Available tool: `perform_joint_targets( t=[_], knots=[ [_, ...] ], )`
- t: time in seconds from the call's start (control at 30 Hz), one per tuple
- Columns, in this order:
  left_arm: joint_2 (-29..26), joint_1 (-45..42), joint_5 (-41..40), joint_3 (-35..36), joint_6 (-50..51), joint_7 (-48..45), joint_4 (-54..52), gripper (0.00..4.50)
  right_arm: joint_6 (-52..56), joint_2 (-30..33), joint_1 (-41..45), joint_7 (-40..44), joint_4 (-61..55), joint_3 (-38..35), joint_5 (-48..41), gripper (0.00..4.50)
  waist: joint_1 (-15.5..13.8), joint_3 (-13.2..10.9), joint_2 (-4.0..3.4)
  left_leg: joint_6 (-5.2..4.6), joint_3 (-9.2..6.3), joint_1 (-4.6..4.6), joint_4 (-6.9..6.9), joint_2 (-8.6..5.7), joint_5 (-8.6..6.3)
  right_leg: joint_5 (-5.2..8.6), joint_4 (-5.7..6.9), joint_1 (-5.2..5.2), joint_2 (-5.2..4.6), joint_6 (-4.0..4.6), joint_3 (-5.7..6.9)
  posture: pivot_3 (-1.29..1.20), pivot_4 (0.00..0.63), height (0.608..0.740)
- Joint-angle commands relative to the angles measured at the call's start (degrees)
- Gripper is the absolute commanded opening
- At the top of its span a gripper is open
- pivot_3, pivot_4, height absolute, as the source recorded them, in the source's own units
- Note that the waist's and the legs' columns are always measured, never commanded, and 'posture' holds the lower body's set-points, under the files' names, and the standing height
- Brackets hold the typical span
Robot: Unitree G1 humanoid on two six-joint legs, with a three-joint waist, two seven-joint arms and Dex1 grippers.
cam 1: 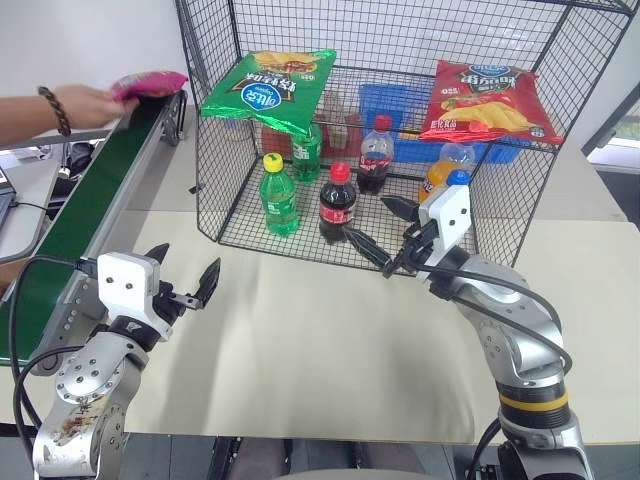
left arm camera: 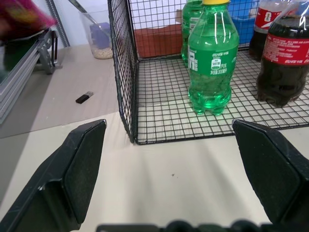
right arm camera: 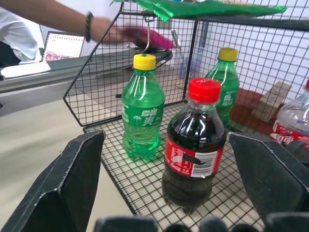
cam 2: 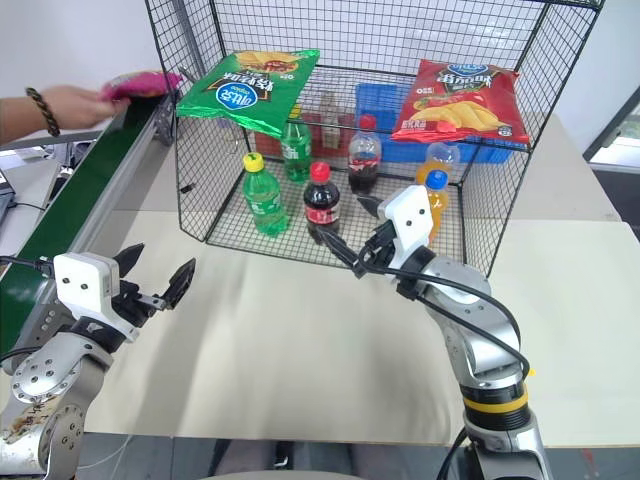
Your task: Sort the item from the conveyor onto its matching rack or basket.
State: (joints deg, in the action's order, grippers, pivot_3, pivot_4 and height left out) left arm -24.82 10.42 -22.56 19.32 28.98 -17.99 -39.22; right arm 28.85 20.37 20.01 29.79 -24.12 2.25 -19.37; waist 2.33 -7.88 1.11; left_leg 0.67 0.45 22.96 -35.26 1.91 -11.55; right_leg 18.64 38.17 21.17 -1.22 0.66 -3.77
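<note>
Left eye view: a person's hand (cam 1: 85, 104) is setting the pink chip bag (cam 1: 150, 82) on the conveyor (cam 1: 90, 205). Both jaws are gaping, empty. Bag is looking light, crinkly, crushable; pinching a sealed edge seems safest.

White wall (cam 1: 90, 40) behind beige tabletop (cam 1: 300, 340).

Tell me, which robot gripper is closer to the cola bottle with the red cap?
The right. The right gripper hangs open at the wire rack's front edge, just beside the cola bottle. The left gripper is open too, farther off over the table near the conveyor.
</note>
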Motion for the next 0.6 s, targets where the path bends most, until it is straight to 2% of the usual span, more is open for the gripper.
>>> perform_joint_targets(
  t=[0.03,0.27,0.5,0.6],
  knots=[
    [0.0,0.5,-0.5,1.2,-0.1,0.6,-2.8,4.45,-1.6,-0.2,1.4,0.3,-1.2,-0.2,-0.6,4.50,0.0,0.0,0.00,0.00,0.00,-0.01,0.00,0.01,0.00,0.00,0.01,0.00,0.00,0.00,0.00,0.00,0.150,0.740],
    [0.6,2.0,-1.7,2.9,1.9,2.5,-4.1,4.45,-0.5,0.4,2.5,1.5,-1.2,-0.4,-1.4,4.50,0.1,0.0,0.00,0.00,0.01,-0.02,0.00,0.02,0.00,0.00,0.01,0.00,0.01,0.00,-0.01,0.00,0.150,0.740],
    [0.4,-3.8,-15.9,17.7,10.5,9.2,-3.5,4.45,8.4,3.8,15.9,9.8,1.4,-0.1,-10.1,4.50,0.2,0.0,0.01,0.00,-0.04,-0.05,-0.01,0.03,0.00,0.00,0.04,-0.01,0.03,0.00,0.04,0.00,0.150,0.740],
    [0.1,-5.1,-19.6,21.3,13.0,12.0,-2.9,4.45,9.9,4.0,20.0,11.7,3.1,0.5,-11.5,4.50,0.1,0.0,0.02,-0.03,-0.06,-0.05,-0.01,0.03,-0.02,0.00,0.05,-0.01,0.01,0.00,0.05,0.00,0.150,0.740]
  ],
)
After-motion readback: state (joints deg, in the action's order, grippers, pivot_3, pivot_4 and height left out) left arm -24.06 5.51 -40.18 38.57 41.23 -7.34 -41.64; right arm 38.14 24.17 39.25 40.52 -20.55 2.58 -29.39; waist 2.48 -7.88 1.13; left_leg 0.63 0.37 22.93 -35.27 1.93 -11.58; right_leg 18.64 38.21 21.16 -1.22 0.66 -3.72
